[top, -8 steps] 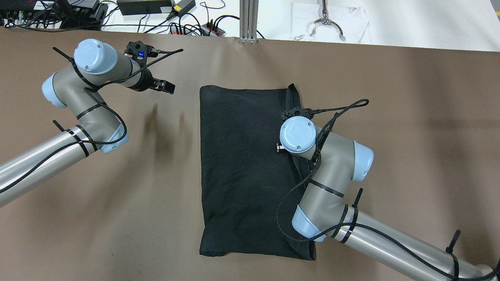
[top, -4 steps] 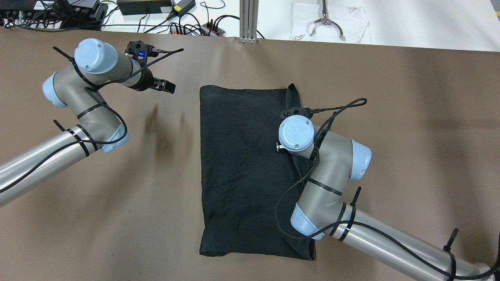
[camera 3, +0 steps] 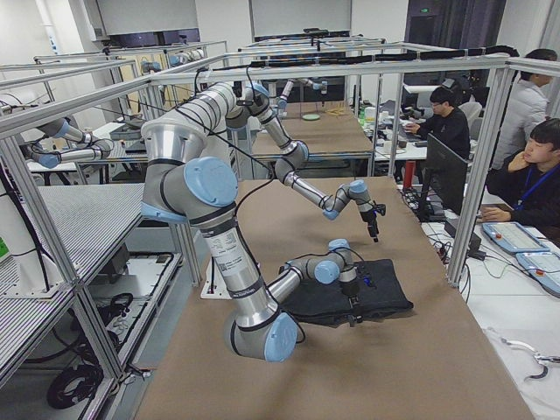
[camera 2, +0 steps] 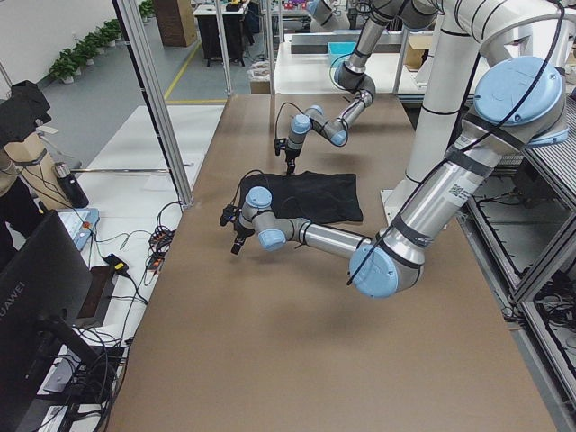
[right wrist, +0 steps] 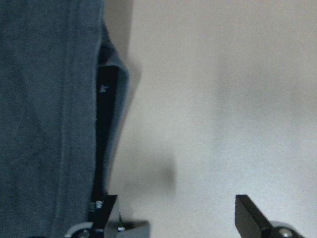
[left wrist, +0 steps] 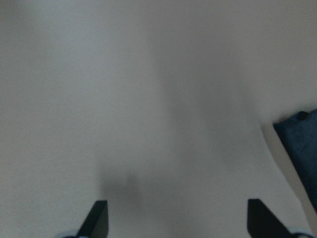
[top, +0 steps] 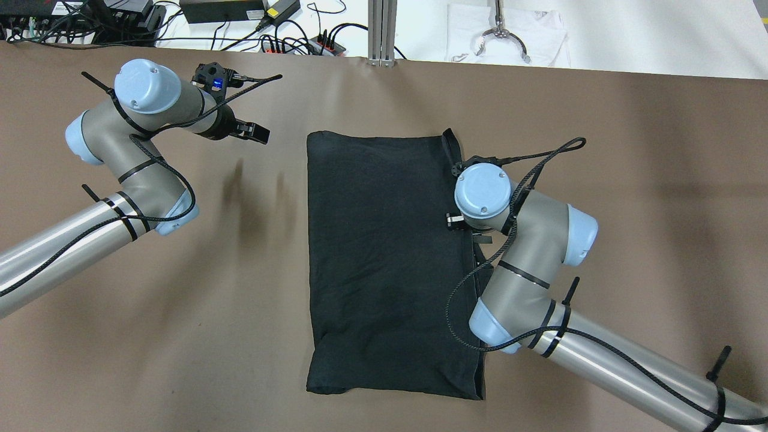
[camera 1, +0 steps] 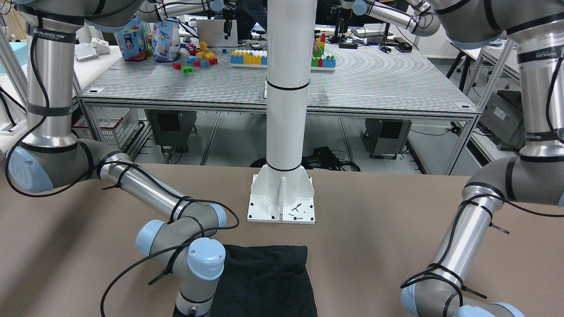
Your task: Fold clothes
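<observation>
The black garment (top: pixel 384 258) lies flat on the table (top: pixel 630 180), bare surface all round. The right gripper (right wrist: pixel 177 198), fingers spread, hangs over its 3 o'clock edge. The left gripper (left wrist: pixel 177 202), also spread, hovers at 10 o'clock, well apart.

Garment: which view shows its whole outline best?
Overhead exterior: the garment lies nearly whole, only its right edge under the right arm. Front-facing crops it; side views show it small; wrist cameras catch only edges.

The brown table (top: pixel 630 150) is partly covered by 1 black garment (top: pixel 378 252), laid flat; a white base plate (camera 1: pixel 264 211) is set near it.
</observation>
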Controlling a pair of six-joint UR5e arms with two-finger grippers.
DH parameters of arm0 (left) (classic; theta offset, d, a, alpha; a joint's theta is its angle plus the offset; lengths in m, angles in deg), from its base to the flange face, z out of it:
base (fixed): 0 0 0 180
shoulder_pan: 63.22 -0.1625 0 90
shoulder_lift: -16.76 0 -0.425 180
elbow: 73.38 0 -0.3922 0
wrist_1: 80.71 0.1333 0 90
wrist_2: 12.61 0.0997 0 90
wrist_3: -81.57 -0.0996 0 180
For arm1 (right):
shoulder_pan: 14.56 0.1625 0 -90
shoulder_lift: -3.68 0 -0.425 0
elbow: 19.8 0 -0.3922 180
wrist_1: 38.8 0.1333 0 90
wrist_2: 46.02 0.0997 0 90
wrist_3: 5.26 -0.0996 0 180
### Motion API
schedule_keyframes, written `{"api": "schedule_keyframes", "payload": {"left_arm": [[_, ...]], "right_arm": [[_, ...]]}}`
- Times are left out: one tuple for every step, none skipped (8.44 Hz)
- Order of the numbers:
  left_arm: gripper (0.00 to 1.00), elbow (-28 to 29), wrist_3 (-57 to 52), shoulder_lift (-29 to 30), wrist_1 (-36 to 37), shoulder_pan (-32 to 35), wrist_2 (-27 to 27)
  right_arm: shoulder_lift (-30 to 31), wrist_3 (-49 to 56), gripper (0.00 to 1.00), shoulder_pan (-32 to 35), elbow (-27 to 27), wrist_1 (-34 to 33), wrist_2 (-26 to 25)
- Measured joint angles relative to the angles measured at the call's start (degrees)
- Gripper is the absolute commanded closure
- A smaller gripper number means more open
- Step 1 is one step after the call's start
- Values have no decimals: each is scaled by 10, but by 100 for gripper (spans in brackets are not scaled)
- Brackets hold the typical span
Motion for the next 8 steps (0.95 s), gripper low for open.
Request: {"api": "schedule_keyframes", "payload": {"left_arm": [[0,-1,0,0,0,0,0],[0,-1,1,-1,0,0,0],[0,-3,1,-1,0,0,-1],[0,-14,3,-3,0,1,-3],[0,-30,15,-9,1,0,-4],[0,-49,36,-16,1,-2,-3],[0,-76,67,-31,1,-11,0],[0,-117,113,-54,1,-21,4]], "right_arm": [[29,18,13,9,-31,1,12],[52,25,9,12,-70,0,19],[64,17,8,12,-112,-1,22],[69,-21,9,7,-152,-1,24],[69,-84,6,-7,-183,1,25],[68,-162,6,-26,-210,4,24],[70,-239,6,-46,-228,19,16],[71,-312,7,-68,-238,42,-3]]}}
